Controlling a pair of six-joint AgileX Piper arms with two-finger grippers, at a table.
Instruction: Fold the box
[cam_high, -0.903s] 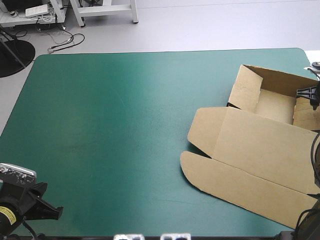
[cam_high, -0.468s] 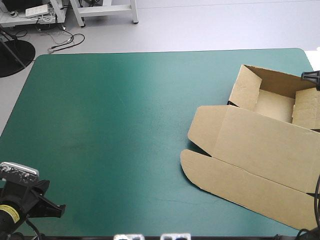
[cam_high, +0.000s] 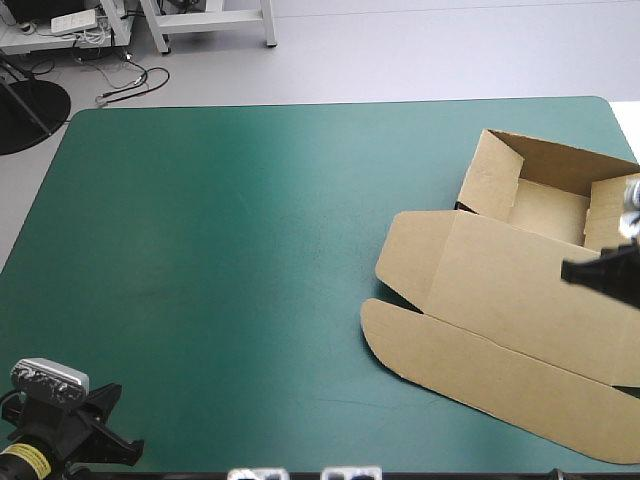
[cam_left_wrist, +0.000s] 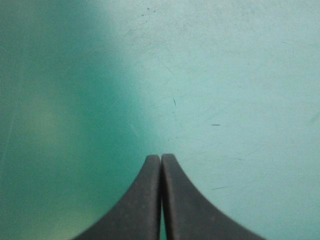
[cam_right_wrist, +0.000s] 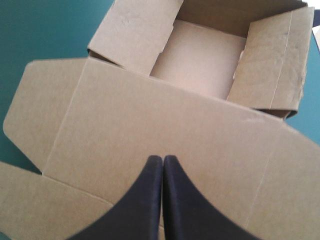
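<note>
The brown box (cam_high: 500, 290) lies at the table's right side as an open tray with its lid flat. The tray (cam_right_wrist: 200, 57) has walls raised on all sides, and the lid panel (cam_right_wrist: 165, 125) stretches from it toward the near edge with rounded flaps. My right gripper (cam_high: 568, 270) is shut and hovers over the lid by the table's right edge. In the right wrist view its tips (cam_right_wrist: 162, 158) point at the lid, with the tray ahead. My left gripper (cam_high: 120, 445) is shut at the near left corner; its tips (cam_left_wrist: 161, 157) face only bare teal-green cover.
The teal-green cover (cam_high: 230, 250) stretches bare from the box to the table's left edge. Beyond the far edge there is grey floor with table legs and cables.
My right gripper has come from beside the tray's right wall toward the near side and now hangs over the lid. My left arm has shifted slightly to the right along the near edge.
</note>
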